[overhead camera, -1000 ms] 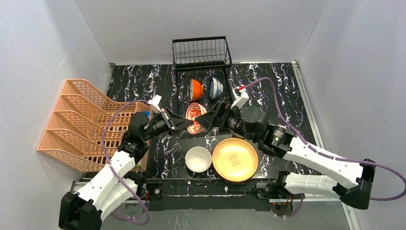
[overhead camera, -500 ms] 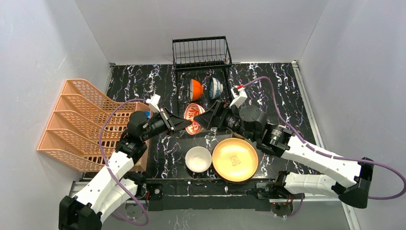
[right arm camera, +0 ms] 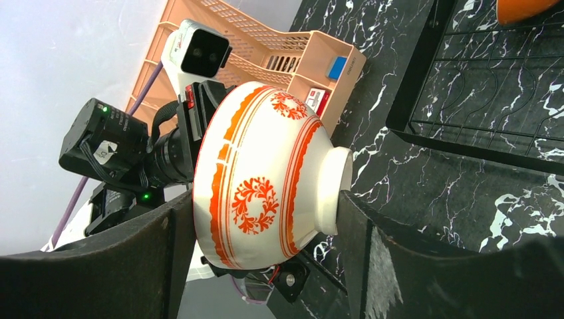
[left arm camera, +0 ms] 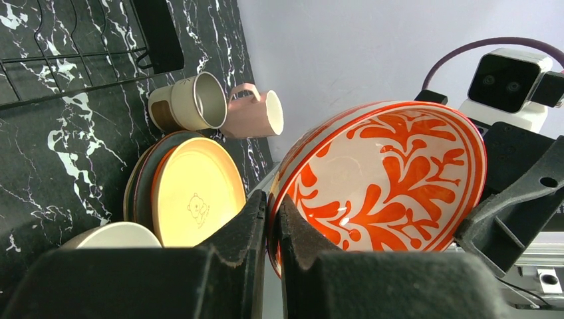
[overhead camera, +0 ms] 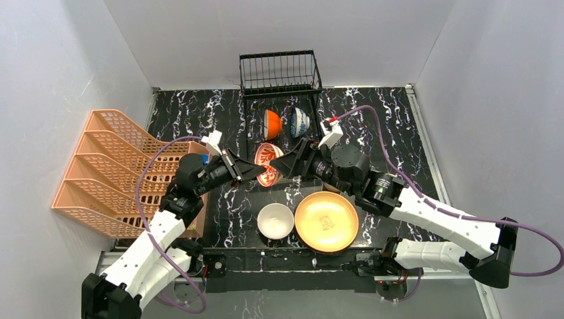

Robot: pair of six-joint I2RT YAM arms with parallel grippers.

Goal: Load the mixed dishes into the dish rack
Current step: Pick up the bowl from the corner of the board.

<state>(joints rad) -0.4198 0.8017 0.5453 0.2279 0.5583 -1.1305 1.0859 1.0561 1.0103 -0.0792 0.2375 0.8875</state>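
A red floral bowl [overhead camera: 269, 163] [left arm camera: 386, 179] [right arm camera: 266, 179] hangs on its side above the table's middle. My left gripper [overhead camera: 261, 172] [left arm camera: 273, 219] is shut on its rim, one finger inside and one outside. From the right, my right gripper [overhead camera: 281, 166] [right arm camera: 266, 199] straddles the same bowl: one finger lies against the foot, the other against the rim. The black wire dish rack [overhead camera: 279, 70] stands at the back, with an orange bowl [overhead camera: 271, 123] and a blue-patterned bowl [overhead camera: 299, 122] on edge in its lower tier.
A white bowl [overhead camera: 275, 220] and a yellow plate [overhead camera: 326, 221], stacked on darker plates, lie near the front edge. A steel cup [left arm camera: 189, 103] and a pink mug [left arm camera: 256, 113] stand upright beside the plates. The orange lattice rack [overhead camera: 113, 166] fills the left side.
My right gripper's jaws have narrowed onto the bowl, and both arms have drifted slightly left and towards the back with it. My left gripper has kept its hold.
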